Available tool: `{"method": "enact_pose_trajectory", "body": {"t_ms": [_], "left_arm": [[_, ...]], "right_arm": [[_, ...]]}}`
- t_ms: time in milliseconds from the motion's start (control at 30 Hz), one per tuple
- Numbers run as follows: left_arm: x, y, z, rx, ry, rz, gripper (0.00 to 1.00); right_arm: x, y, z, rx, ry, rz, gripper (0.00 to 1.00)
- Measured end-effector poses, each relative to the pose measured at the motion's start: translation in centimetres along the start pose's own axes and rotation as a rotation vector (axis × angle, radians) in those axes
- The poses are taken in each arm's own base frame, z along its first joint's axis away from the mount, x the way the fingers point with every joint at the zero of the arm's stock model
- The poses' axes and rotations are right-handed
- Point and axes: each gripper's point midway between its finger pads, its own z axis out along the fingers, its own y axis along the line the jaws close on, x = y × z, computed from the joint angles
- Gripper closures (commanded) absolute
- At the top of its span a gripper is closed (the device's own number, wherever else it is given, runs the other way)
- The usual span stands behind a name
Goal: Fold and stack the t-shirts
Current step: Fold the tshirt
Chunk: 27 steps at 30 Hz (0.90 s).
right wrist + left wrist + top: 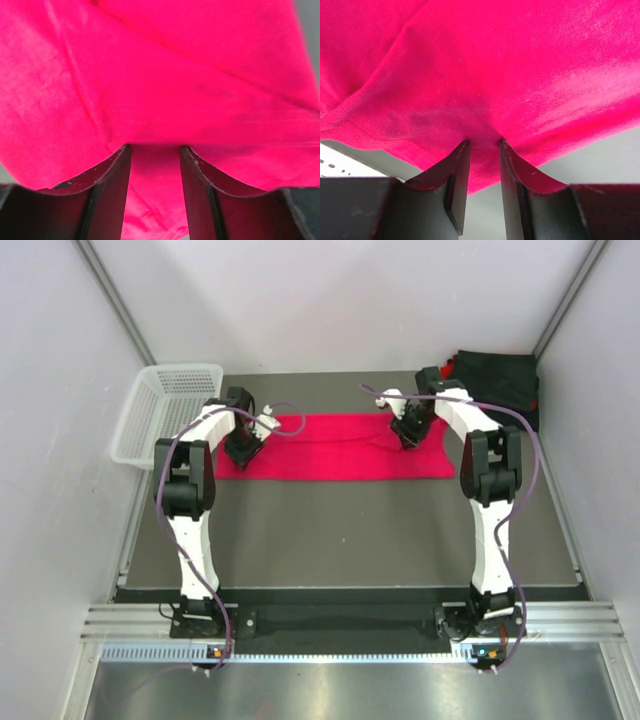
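The red t-shirt [335, 452] lies as a long folded strip across the far half of the table. My left gripper [243, 448] is down on its left end. In the left wrist view the jaws [484, 142] stand part open on the red t-shirt [520, 75], and creases fan out from them. My right gripper [407, 435] is on the strip's right part. Its jaws [155, 146] stand part open on the red t-shirt [175, 65] under a fold that hides the tips. Black t-shirts [497, 380] lie heaped at the far right corner.
A white mesh basket [165, 408] stands at the far left, and its rim [330, 165] shows beside the cloth in the left wrist view. Grey walls close in the table on three sides. Dark table [350, 530] stretches between the shirt and the arm bases.
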Motion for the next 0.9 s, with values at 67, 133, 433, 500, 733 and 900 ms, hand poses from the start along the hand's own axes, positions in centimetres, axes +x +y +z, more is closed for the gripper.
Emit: {"method": "enact_pose_trajectory", "body": {"t_ms": [67, 133, 433, 500, 733, 900], "left_arm": [[0.0, 0.0, 0.0, 0.0, 0.0, 0.0, 0.64], [0.0, 0.0, 0.0, -0.002, -0.002, 0.0, 0.64], [0.1, 0.1, -0.3, -0.02, -0.012, 0.0, 0.58], [0.3, 0.0, -0.4, -0.02, -0.01, 0.0, 0.58], [0.7, -0.4, -0.8, -0.017, -0.003, 0.0, 0.58], [0.8, -0.3, -0.9, -0.021, 0.003, 0.001, 0.57]], "right_arm": [[-0.6, -0.5, 0.1, 0.01, -0.009, -0.008, 0.56], [-1.6, -1.1, 0.3, 0.025, -0.025, -0.016, 0.56], [-12.3, -7.9, -3.1, 0.269, -0.319, 0.072, 0.55], [-14.7, -9.1, -5.5, 0.331, -0.402, 0.065, 0.54], [-15.3, -7.9, -10.5, 0.354, -0.463, 0.07, 0.49], [-9.8, -3.5, -8.5, 0.185, -0.321, 0.025, 0.47]]}}
